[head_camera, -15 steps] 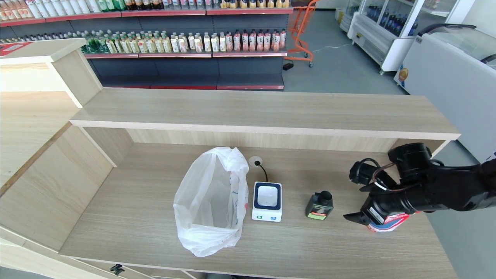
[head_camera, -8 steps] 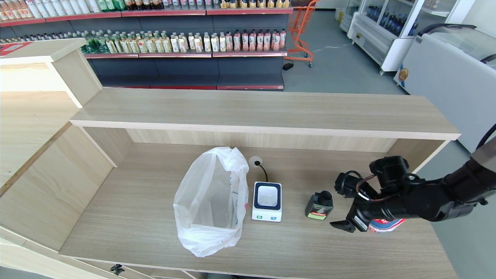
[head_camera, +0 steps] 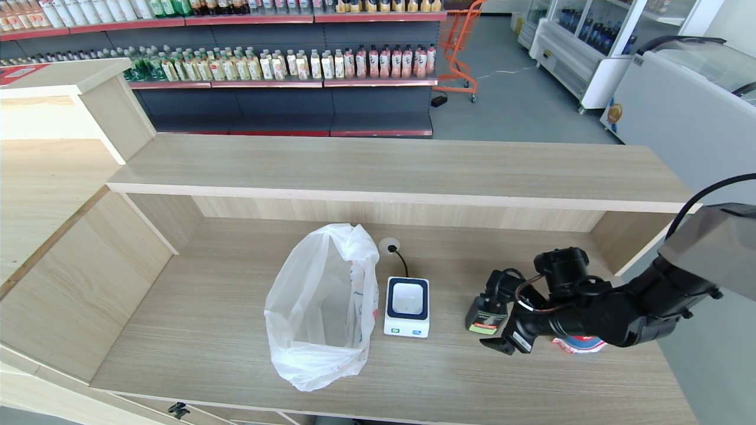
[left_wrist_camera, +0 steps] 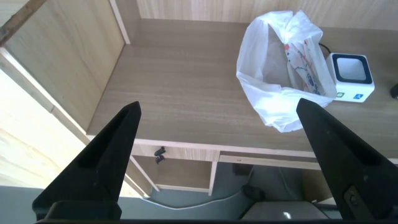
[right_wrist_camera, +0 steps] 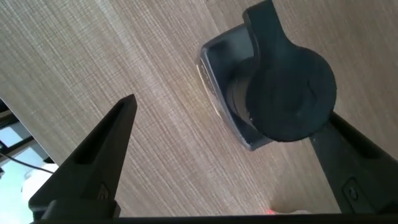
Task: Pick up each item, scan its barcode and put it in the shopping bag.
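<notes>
Black fingers of the right gripper (right_wrist_camera: 230, 115) stand released and spread wide, with the dark bottle (right_wrist_camera: 289, 93) between them; nothing is grasped. The bottle stands upright, black cap on top, on the right half of the desk (head_camera: 236, 330). It is near the scanner (head_camera: 407, 306) on one side and a red, white and blue packet (head_camera: 582, 344) on the other, toward the desk's right edge. The scanner sits mid-desk, window facing up, just beside the white plastic shopping bag (head_camera: 322, 307). The bag stands with its mouth open, reaching toward the front edge. The left gripper (left_wrist_camera: 217, 115) is held out in front of the desk, jaws released and empty.
</notes>
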Available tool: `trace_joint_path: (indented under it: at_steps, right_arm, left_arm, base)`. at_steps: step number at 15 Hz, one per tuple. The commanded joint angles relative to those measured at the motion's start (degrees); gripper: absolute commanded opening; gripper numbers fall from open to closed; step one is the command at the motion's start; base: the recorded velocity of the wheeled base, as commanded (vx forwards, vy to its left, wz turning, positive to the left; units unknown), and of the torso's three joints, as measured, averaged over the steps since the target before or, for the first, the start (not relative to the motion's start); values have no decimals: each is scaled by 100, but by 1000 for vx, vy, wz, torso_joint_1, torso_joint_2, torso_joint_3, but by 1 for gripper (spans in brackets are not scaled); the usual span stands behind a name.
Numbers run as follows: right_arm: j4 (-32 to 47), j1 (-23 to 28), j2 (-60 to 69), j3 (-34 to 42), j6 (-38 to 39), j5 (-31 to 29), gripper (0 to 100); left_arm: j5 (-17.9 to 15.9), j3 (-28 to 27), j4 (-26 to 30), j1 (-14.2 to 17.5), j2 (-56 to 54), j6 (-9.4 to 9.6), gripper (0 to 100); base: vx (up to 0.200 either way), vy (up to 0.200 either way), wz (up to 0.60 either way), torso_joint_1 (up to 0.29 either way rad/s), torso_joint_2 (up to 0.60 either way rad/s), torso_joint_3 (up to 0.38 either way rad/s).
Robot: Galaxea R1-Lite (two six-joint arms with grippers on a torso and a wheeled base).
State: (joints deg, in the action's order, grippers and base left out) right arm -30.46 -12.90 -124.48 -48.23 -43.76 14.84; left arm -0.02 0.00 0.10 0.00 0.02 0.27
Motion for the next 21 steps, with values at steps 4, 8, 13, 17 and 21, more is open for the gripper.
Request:
trace_joint_path:
  at_steps: [4,8,13,17,21]
  right_arm:
    - [-135,-240,-367,-319,96,11,100]
    - [-416,-319,-604,-460,123,11,0]
    - [-434,-310,-542,-433,123,-7,0]
    - [-768,-196,1110,419,1045,-7,0]
    - [-170,261,3694,1368,386,-33,0]
  left_arm:
    - [2,0,-1,0,-2,0,100]
    - [2,0,-1,0,-2,0,100]
    - [2,0,-1,0,-2,0,100]
    - [2,0,-1,0,-2,0,100]
    - [2,0,-1,0,-2,0,100]
  base:
    - [0,0,0,0,0,0]
    - [0,0,0,0,0,0]
    - [0,0,0,0,0,0]
    - [0,0,0,0,0,0]
    - [0,0,0,0,0,0]
